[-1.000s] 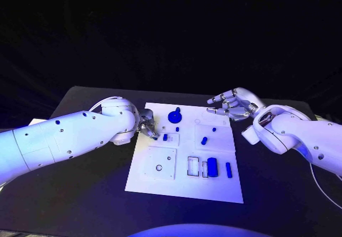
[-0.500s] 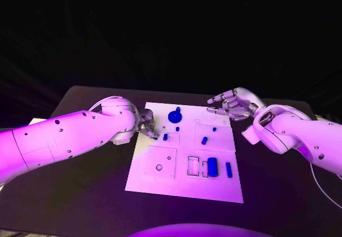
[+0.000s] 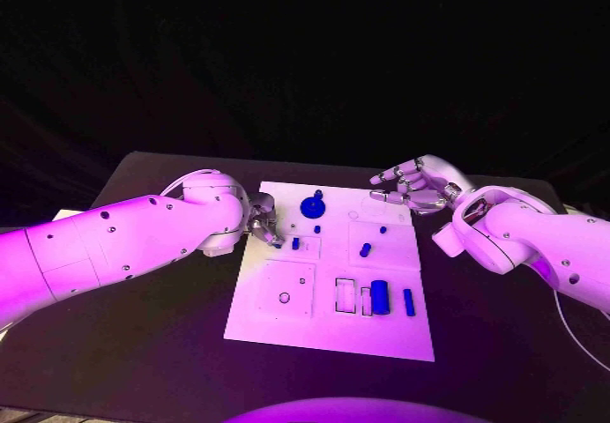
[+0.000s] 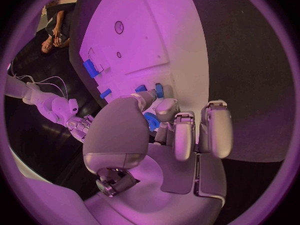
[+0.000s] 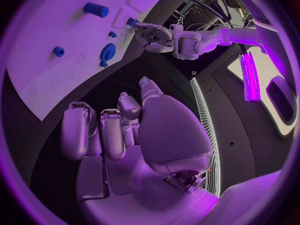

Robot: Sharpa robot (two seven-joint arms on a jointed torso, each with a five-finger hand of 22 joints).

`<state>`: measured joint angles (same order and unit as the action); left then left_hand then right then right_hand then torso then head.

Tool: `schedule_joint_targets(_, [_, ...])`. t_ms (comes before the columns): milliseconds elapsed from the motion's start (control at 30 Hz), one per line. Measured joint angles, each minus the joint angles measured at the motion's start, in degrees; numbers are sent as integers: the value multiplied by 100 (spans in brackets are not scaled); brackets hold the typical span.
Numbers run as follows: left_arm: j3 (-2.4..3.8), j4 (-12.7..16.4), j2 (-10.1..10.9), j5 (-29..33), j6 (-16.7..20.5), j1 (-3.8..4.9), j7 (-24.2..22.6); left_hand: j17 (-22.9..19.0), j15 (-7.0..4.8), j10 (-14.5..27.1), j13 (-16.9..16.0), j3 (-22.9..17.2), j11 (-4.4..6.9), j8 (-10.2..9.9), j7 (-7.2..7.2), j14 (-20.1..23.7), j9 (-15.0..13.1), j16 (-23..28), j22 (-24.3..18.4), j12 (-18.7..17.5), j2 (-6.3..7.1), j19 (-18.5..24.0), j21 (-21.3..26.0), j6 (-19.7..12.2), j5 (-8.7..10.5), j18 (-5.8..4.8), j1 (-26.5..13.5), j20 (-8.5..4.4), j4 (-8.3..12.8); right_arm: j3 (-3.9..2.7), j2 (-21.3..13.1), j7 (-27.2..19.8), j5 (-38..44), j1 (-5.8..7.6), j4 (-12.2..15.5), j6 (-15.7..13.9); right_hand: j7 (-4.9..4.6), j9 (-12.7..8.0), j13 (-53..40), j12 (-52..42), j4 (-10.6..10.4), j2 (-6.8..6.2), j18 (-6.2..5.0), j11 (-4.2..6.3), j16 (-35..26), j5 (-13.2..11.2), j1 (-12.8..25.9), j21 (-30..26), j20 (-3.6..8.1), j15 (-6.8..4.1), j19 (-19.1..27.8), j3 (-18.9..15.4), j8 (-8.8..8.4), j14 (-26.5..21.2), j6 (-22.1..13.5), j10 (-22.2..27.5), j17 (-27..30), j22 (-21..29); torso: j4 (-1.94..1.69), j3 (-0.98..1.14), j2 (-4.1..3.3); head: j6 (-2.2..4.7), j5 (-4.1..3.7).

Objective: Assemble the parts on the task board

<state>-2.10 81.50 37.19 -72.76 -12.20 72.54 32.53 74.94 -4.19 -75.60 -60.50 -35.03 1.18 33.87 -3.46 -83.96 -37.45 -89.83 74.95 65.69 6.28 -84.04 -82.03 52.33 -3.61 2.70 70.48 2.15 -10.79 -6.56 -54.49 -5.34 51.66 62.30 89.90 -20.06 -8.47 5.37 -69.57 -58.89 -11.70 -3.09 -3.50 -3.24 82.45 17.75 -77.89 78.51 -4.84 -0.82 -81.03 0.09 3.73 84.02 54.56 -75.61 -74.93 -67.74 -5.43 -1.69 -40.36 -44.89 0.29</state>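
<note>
Apparently assembly is partway: the task board [image 3: 273, 322] at frame centre carries several blue parts [image 3: 379, 296]. The left hand [image 3: 264, 221], at its upper-left edge, pinches a small blue part [image 4: 150, 121]. The right hand [image 3: 413, 187] hovers open and empty at upper right.

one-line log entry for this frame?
left hand: at task board left edge, grip unclear | right hand: open, off far-right corner | gear: on board

Task board [image 3: 273, 322] mid-table, parts [image 3: 379, 296] on it, hands apparently flanking its far end.

One task board [image 3: 273, 319], two robot hands: left [image 3: 264, 220], right [image 3: 413, 187].
</note>
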Motion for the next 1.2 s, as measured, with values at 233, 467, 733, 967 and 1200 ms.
schedule_joint_targets(233, [-2, -122, -90, 88, -14, 6, 54, 0, 0, -68, -26, -410, 26, 69, 21, 0, -28, 0, -1, 39, 12, 0, 0, 41, 1, 0, -426, 0, 296, 0, 0, 0, 0, 0, 4, 4, 0, 0, 0, 0, 0, 0, 0, 0, 0, 0, 0, 0, 0, 0, 0, 0, 0, 0, 0, 0, -1, 0, 2, 2, 0, -9, -2])
schedule_joint_targets(467, [-13, -215, -170, 157, -42, 19, 149, -1, -20, -141, -124, -249, 81, 113, 149, -20, 0, 0, -1, 132, 89, 0, -6, 254, -33, 0, -913, 0, 155, 0, -4, 2, 0, 0, 8, 11, 0, -1, 0, 0, 0, 0, 0, 0, 0, 0, 0, 0, 0, 0, 0, 0, 0, 0, 0, 0, -1, 0, 8, 1, -1, -23, -9])
schedule_joint_targets(733, [-41, -215, -235, 238, -33, -9, 175, -2, -63, -252, -263, 74, 129, 91, 196, -22, 60, 0, -1, 255, 143, 0, -88, 419, -33, 0, -1125, -42, 37, 0, -5, 3, 0, 0, 9, 36, 0, -1, 0, 0, 0, -1, 0, 0, 0, 0, -1, -22, 0, 0, 0, 0, 0, 0, 0, 0, 0, 0, 2, 1, -1, -23, -16])
schedule_joint_targets(967, [-41, -228, -247, 270, -23, -9, 213, -2, -83, -274, -281, 122, 111, 90, 215, -2, 69, 0, -2, 255, 143, 1, -88, 438, -33, 0, -1125, -42, 20, 0, -2, 3, 0, 0, 6, 56, 0, -1, 0, 0, 0, -1, 0, 0, 0, 0, -1, -22, 0, 0, 0, 0, 0, 0, 0, 0, 0, 0, 2, -1, 0, -42, -14])
schedule_joint_targets(1200, [-43, -243, -255, 275, -8, -9, 246, -2, -83, -292, -288, 144, 129, 91, 236, -1, 75, 0, -2, 255, 120, 1, -117, 459, -32, 0, -1147, -42, -1, 0, -2, 3, 0, 0, 5, 64, 0, -2, 0, 0, 0, -1, 0, 0, 0, 0, -1, -22, 0, 0, 0, 0, 0, 0, 0, 0, 1, 0, 2, -4, 0, -47, -13])
